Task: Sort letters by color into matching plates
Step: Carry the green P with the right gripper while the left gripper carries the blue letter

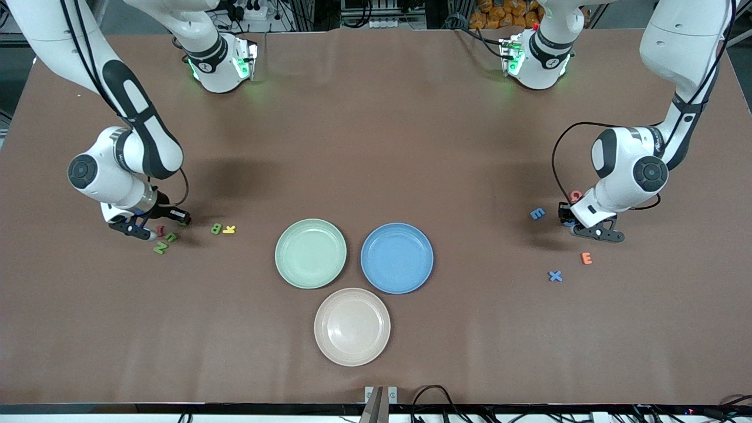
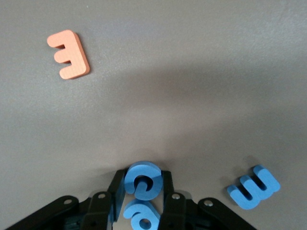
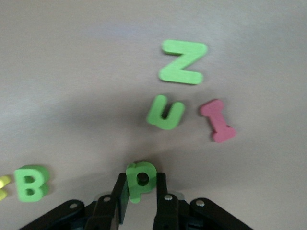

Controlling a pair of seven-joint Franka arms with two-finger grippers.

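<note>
My left gripper (image 2: pixel 143 182) is shut on a rounded blue letter (image 2: pixel 146 173) down at the table, toward the left arm's end (image 1: pixel 568 224). A second rounded blue letter (image 2: pixel 142 216) lies between its fingers, closer to the wrist. A blue M (image 1: pixel 537 214) and a blue X (image 1: pixel 555 275) lie nearby. My right gripper (image 3: pixel 141 184) is shut on a green P (image 3: pixel 142 173) at the right arm's end (image 1: pixel 148 232). Green U (image 3: pixel 165 113), N (image 3: pixel 182 62) and B (image 3: pixel 31 183) lie close by. The green plate (image 1: pixel 311 276) and blue plate (image 1: pixel 397 281) sit mid-table, both bare.
A beige plate (image 1: pixel 352 352) sits nearer the front camera than the two coloured plates. An orange E (image 1: pixel 586 258) and a reddish letter (image 1: pixel 576 195) lie by the left gripper. A pink I (image 3: pixel 218 120) and a yellow letter (image 1: pixel 229 229) lie by the right gripper.
</note>
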